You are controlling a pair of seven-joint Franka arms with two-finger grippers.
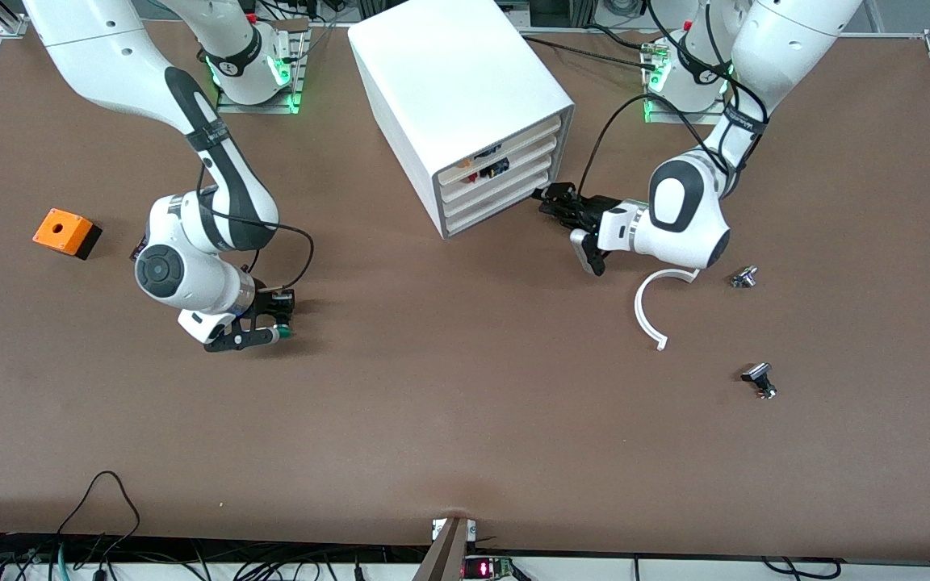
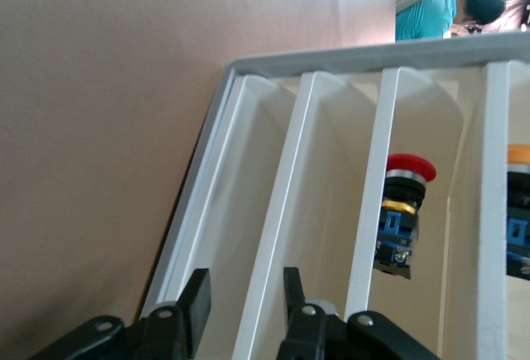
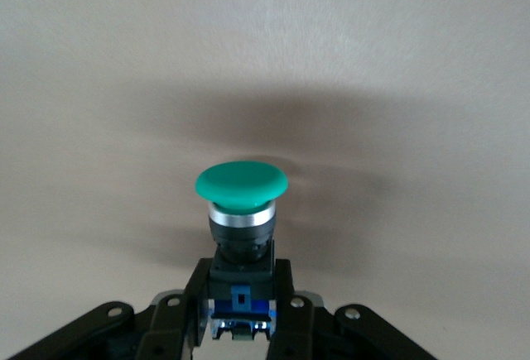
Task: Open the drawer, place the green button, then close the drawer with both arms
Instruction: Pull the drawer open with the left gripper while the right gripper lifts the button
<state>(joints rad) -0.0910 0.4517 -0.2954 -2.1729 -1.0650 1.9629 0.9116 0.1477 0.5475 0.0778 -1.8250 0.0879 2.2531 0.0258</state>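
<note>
Brown table (image 1: 465, 420), cables along its lower edge. Orange box (image 1: 66, 232) at left, white cabinet (image 1: 465, 113) upper centre. My right gripper (image 3: 243, 314) clenches the green button (image 3: 241, 203); my left gripper (image 2: 244, 302) is closing in front of the drawers, not yet gripping.

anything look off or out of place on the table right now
One oddity: a white curved strip lies loose on the table under the left arm, an open arc like a broken-off piece. Two small silver-and-black parts lie scattered beside it. The cabinet stands upright, undamaged.
</note>
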